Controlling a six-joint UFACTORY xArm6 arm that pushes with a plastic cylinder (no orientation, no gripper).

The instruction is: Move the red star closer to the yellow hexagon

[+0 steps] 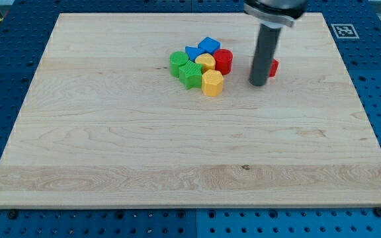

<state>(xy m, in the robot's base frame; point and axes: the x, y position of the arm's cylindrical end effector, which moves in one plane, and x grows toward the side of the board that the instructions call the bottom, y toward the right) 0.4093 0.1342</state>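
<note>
The red star (pixel 272 67) lies right of the block cluster, mostly hidden behind my rod, so only its right edge shows. My tip (pixel 258 84) rests on the board just left of and in front of it, touching or nearly touching. The yellow hexagon (pixel 212 83) sits at the cluster's lower right, about 70 pixels left of my tip.
The cluster also holds a red cylinder (pixel 223 61), a yellow block (pixel 206 63), a green star (pixel 190 75), a green block (pixel 178 62) and two blue blocks (pixel 208 45) (pixel 194 52). The wooden board (pixel 177 152) lies on a blue perforated table.
</note>
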